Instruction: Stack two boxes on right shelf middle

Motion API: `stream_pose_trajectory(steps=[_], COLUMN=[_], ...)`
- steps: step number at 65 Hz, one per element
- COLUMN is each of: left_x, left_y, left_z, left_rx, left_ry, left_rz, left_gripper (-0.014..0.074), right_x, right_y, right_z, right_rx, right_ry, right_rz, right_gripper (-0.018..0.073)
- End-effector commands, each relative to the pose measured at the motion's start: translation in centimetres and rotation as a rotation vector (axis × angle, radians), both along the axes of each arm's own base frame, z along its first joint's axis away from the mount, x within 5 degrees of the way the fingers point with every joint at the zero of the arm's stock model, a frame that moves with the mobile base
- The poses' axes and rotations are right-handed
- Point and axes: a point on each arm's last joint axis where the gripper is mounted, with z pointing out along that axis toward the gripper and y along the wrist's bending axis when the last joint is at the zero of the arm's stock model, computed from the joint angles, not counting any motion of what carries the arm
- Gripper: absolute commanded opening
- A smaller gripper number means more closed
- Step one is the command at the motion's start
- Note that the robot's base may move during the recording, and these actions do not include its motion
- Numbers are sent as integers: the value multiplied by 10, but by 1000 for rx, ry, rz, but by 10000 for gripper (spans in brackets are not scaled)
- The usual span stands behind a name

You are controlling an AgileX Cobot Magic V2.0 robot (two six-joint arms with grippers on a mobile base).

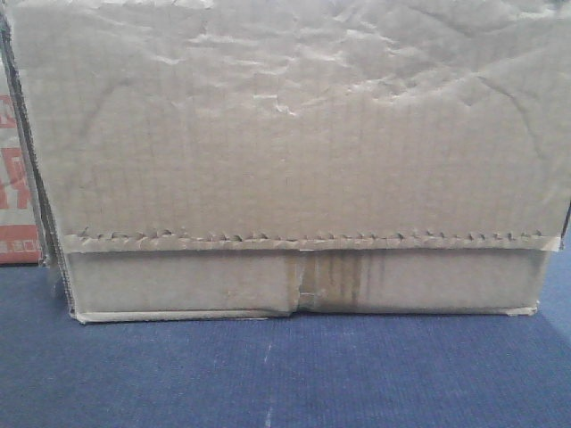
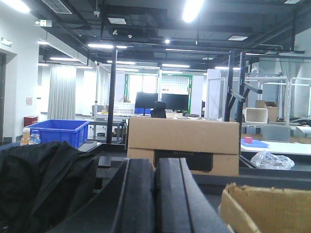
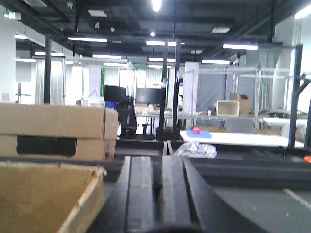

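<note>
One box (image 1: 285,160) is sitting on the blue surface (image 1: 268,374), filling the front view — the left gripper (image 2: 155,169) and right gripper (image 3: 156,169) are each holding their jaws pressed together, pinching nothing.

Ceiling lights (image 2: 192,9) glaring; front view soft, grainy; wrist foregrounds blurred

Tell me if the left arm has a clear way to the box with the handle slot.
Likely yes: the box stands straight ahead of the left gripper with nothing seen between; the torn carton lies off to one side. Distance unclear.
</note>
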Motion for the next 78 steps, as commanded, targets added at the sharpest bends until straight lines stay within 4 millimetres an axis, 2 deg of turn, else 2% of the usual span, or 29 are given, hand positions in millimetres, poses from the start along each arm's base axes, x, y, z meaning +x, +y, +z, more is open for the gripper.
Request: stream_pose_trajectory(steps=[1,5,9,15,23,30,35,39,47,62,68,78], left_x=[0,5,14,33,56,74,88,100,127,198,225,262], left_y=[0,1,2,7,7,4,0,-3,-8,-9,-1,22], left_z=[29,43,56,64,66,62,57,54,53,59,64,56], left_rx=[8,11,26,73,104,115,125,119,76,129,153,149], left_ry=[79,155,235,376,455,515,560,604,732,1046,1127,1245], left_rz=[8,11,28,80,53,13,-14,-44,-70,-46,-24,5], left_gripper=[-111,-102,-53,60,262,441,538,573,550,527,527,527], right_x=[-4,3,10,28,61,86,98,104,106,106,106,105], right_y=[1,2,3,4,5,5,6,6,6,8,10,11], right_z=[29,44,60,77,81,75,70,68,67,68,67,67], right_rx=[-25,-32,-37,-44,-45,-46,-46,-46,-46,-51,-55,-57], right_ry=[69,146,200,286,373,448,486,504,507,505,506,510], right_rz=[8,16,22,28,29,29,30,29,29,46,64,69], right_gripper=[-162,-161,-144,-42,211,449,571,570,570,570,570,570])
